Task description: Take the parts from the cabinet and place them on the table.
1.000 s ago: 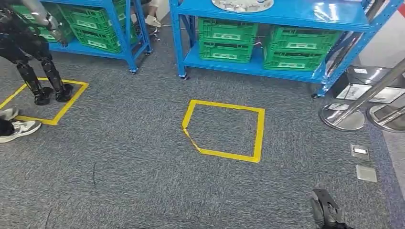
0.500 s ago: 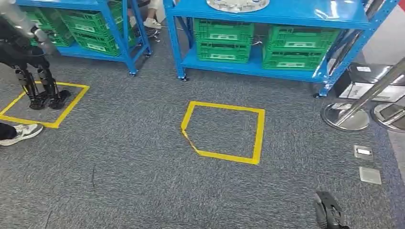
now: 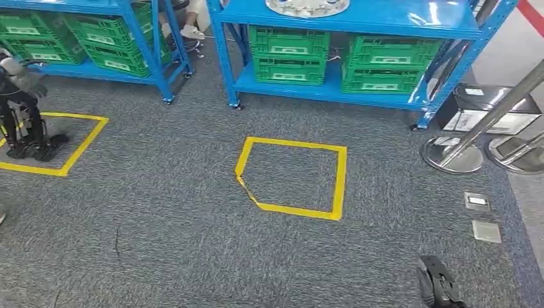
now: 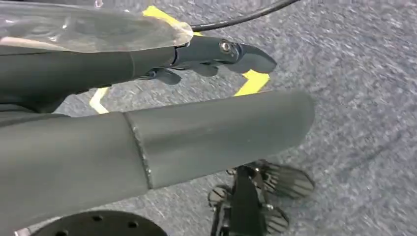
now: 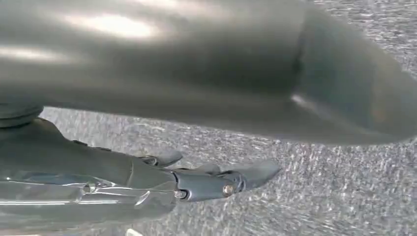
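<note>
A round silver part (image 3: 307,6) lies on the top board of the blue cabinet rack (image 3: 359,20) at the far middle of the head view. My right hand (image 3: 435,287) hangs low at the near right, over the carpet and far from the rack. In the right wrist view this hand (image 5: 196,78) holds nothing, its dark fingers (image 5: 206,184) stretched out apart from the thumb. My left hand (image 4: 162,137) also hangs over the carpet, with its fingers (image 4: 221,51) straight and nothing in it.
Green crates (image 3: 289,54) fill the rack's lower shelf. A yellow tape square (image 3: 292,176) marks the carpet before it. A second blue rack (image 3: 144,38) and another robot (image 3: 22,122) stand at the left. Stanchion bases (image 3: 452,154) and floor sockets (image 3: 478,201) lie at the right.
The whole picture has slid to the left, so the camera has turned rightward. My right hand keeps its place at the lower right edge.
</note>
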### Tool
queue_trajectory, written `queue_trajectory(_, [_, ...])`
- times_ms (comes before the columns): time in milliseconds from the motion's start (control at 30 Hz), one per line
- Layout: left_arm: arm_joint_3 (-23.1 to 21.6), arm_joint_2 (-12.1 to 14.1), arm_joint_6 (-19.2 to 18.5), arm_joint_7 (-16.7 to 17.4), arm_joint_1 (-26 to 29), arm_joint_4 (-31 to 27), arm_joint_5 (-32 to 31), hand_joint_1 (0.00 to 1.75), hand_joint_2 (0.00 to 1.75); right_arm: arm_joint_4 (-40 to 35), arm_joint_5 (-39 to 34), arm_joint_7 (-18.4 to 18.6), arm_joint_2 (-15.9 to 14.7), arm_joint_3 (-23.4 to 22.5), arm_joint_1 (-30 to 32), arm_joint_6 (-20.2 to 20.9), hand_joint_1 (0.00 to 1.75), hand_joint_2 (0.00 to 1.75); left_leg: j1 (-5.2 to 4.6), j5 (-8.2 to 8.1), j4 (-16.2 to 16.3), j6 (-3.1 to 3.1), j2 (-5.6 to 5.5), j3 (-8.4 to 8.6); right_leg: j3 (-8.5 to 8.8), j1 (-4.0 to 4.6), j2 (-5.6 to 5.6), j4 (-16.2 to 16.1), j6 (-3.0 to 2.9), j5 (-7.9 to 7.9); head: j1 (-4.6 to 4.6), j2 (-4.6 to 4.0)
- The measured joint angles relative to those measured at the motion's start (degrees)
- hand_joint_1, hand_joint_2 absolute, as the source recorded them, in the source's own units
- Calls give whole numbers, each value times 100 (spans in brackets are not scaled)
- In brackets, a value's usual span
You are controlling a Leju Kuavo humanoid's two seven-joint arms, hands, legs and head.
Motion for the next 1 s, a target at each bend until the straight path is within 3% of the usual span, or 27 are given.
queue_trajectory(33, [0,0,0,0,2,0,-2,0,0,0,0,0,0,2,-3,0,0,0,10,7,-32,23,0,11,-131,0,-36,275,30,-206,40,0])
queue_trajectory(100, [-11,0,0,0,5,0,0,0,0,2,0,-7,-7,2,-6,-4,0,0,15,7,-31,30,12,9,-554,-16,-52,1195,81,-667,103,0])
queue_trajectory(133, [-24,-9,0,0,6,0,0,0,0,2,0,-4,-9,2,2,-4,0,0,15,4,-29,33,21,8,-731,-30,-55,1566,107,-795,114,0])
queue_trajectory(167, [-44,-15,0,0,7,0,0,0,0,2,-5,-4,-7,4,11,-4,0,0,19,2,-20,31,25,8,-803,-49,-65,1711,133,-777,125,0])
queue_trajectory(200, [-55,-26,0,0,10,0,0,0,0,2,-7,0,-9,7,13,-4,0,0,27,-4,-9,23,37,10,-730,-66,-77,1552,153,-623,138,0])
queue_trajectory(267, [-79,-46,2,0,9,0,0,0,0,2,-9,0,-24,7,8,-9,0,0,50,-36,47,-22,50,10,-283,-104,-136,622,199,-106,158,0])
queue_trajectory(300, [-88,-46,2,0,9,0,0,0,0,2,-9,0,-26,7,6,-7,0,0,54,-66,92,-57,69,7,-41,-121,-255,143,219,99,177,0])
queue_trajectory(333, [-92,-28,7,0,13,2,0,0,0,2,-9,0,-24,7,-5,-7,0,0,13,-98,160,-102,75,-4,17,-77,-340,-49,196,18,243,0])
queue_trajectory(367, [-94,-35,11,0,11,2,0,0,0,2,-15,0,-31,7,-7,-4,0,0,15,-103,176,-124,88,-22,5,-96,-247,-45,82,46,224,0])
queue_trajectory(433, [-96,-37,15,0,10,2,0,0,0,2,-18,2,-31,11,-4,0,0,0,21,-88,152,-170,138,-7,-22,-63,-189,-37,10,49,127,0])
queue_trajectory(500, [-96,-35,15,0,10,0,2,0,0,2,-20,7,-31,11,-1,0,0,0,42,-155,229,-245,130,-25,-4,-94,-136,-77,-79,104,120,0])
queue_trajectory(533, [-96,-37,18,0,12,2,2,0,0,2,-20,4,-37,11,-6,0,0,0,50,-342,468,-277,67,-124,-16,-97,-108,-77,-103,119,76,0])
queue_trajectory(633, [-101,-41,17,0,14,0,2,0,0,2,-26,7,-39,11,-4,2,0,0,61,-1020,1903,-323,18,-793,-63,-78,-16,-75,-137,140,13,0])
queue_trajectory(667, [-103,-46,18,0,19,2,2,0,0,2,-26,9,-39,13,-2,2,0,0,62,-1054,2162,-321,14,-927,-69,-76,34,-75,-139,143,11,0])
queue_trajectory(700, [-105,-50,17,0,23,0,2,0,0,2,-28,9,-39,13,0,2,0,0,61,-953,2107,-308,9,-912,-65,-76,80,-75,-139,144,9,0])
queue_trajectory(733, [-107,-52,17,0,23,0,2,0,0,2,-29,7,-39,13,0,0,0,0,62,-751,1814,-286,1,-764,-59,-75,134,-75,-138,144,2,0])
queue_trajectory(767, [-107,-48,20,0,24,2,4,0,0,2,-29,7,-39,13,0,0,0,0,62,-484,1308,-257,-22,-522,-48,-74,190,-75,-136,145,-2,0])
queue_trajectory(800, [-107,-44,20,0,21,2,7,0,0,2,-29,7,-39,13,0,0,0,0,62,-223,735,-220,-113,-243,-39,-76,245,-75,-127,144,-4,0])
queue_trajectory(833, [-109,-28,22,0,20,2,13,0,0,2,-29,7,-37,13,-2,0,0,0,62,-115,344,-183,-306,-53,-52,-83,275,-75,-117,146,-6,0])
queue_trajectory(867, [-114,-26,22,0,17,2,17,0,0,2,-29,7,-37,13,-11,0,0,0,51,-149,157,-157,-309,3,-81,-43,329,-43,-87,131,-22,0])
queue_trajectory(967, [-123,-28,26,0,3,0,17,0,0,2,-29,0,-37,13,-3,0,0,0,28,-156,180,-95,-207,2,-102,-82,444,-94,18,163,-2,0])
queue_trajectory(1000, [-125,-42,26,0,-4,0,17,0,0,4,-29,0,-46,13,2,0,0,0,78,-117,92,-43,-135,31,-95,-65,425,-65,51,135,-7,-2])
